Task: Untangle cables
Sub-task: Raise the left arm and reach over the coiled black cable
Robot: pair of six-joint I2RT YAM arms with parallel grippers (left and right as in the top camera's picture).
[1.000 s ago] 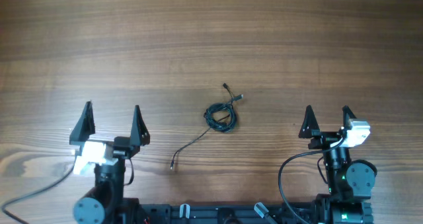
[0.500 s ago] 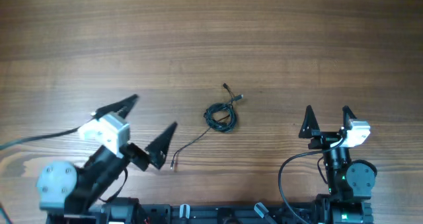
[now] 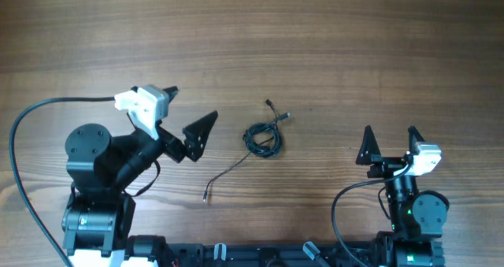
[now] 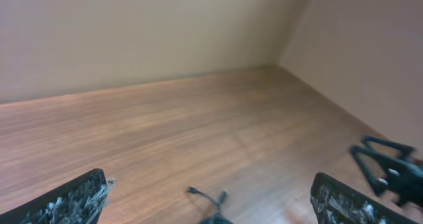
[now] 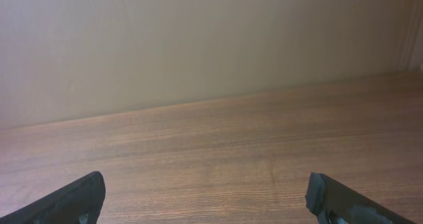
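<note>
Right gripper [image 3: 390, 147] is sitting at the table's [image 3: 315, 46] 5 o'clock, fingers spread, empty. Left gripper [image 3: 187, 113], likewise splayed and holding nothing, is facing between 1 and 2 o'clock toward the cables [image 3: 262, 139], which are lying coiled mid-table, one tail trailing toward 7 o'clock.

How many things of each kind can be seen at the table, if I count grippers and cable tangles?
Grippers: 2 (left gripper, right gripper, both with fingers apart)
Cable tangle: 1, the number of wires in it cannot be told
Total: 3
</note>
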